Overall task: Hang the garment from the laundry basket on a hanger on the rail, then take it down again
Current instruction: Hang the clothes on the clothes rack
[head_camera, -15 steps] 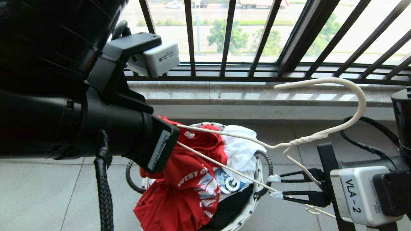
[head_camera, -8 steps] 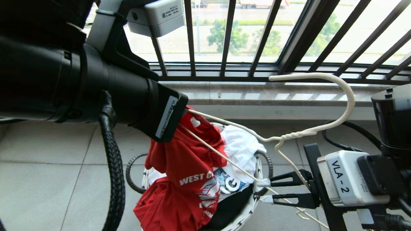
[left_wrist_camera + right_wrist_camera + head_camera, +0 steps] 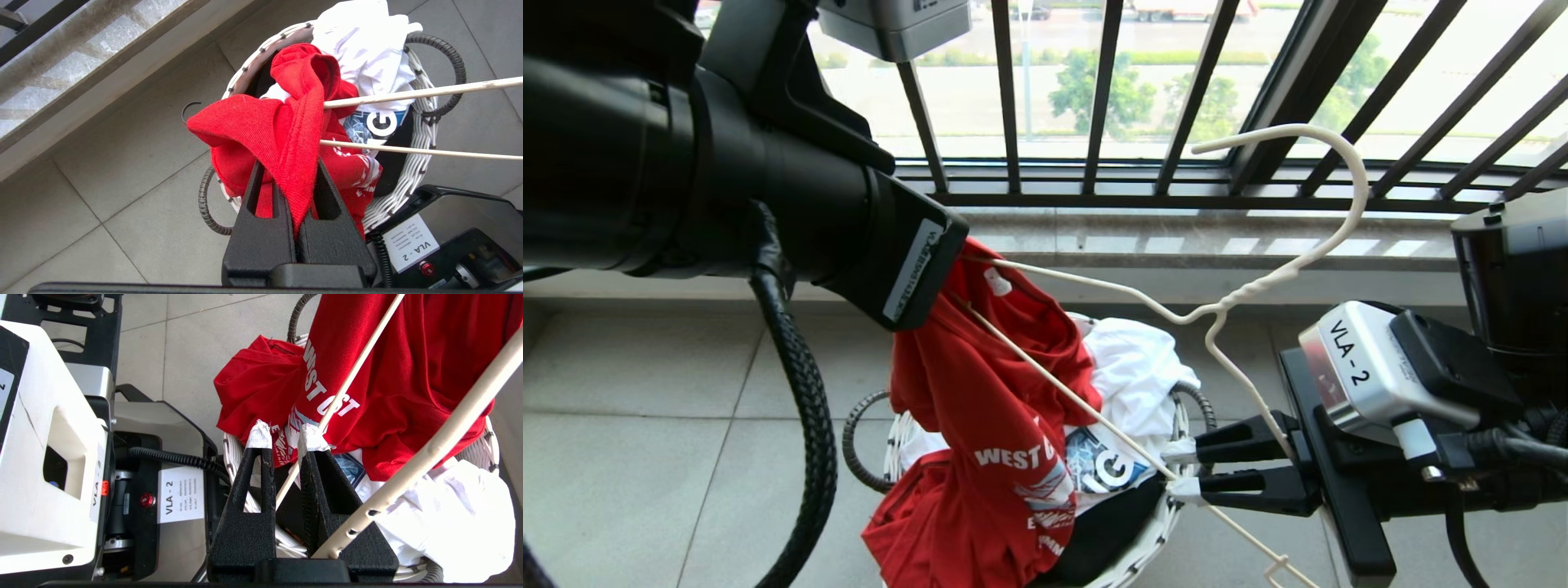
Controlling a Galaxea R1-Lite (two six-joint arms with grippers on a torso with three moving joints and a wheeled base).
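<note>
Red cloth of the T-shirt [image 3: 282, 134] is pinched between the closed fingers of the left gripper [image 3: 292, 171], which holds it up at about ten o'clock from the basket [image 3: 1176, 506]; the rest hangs down into the basket over a white garment [image 3: 1135, 367]. Black fingers of the right gripper [image 3: 1184, 469], at three o'clock from the basket, stand narrow around the lower wire of the hanger [image 3: 1217, 314], seemingly gripping it. Both hanger wires run into the shirt, and its hook points toward the window bars [image 3: 1111, 82].

Black arms [image 3: 686, 163]; white "VLA-2" label [image 3: 1347, 363]
</note>
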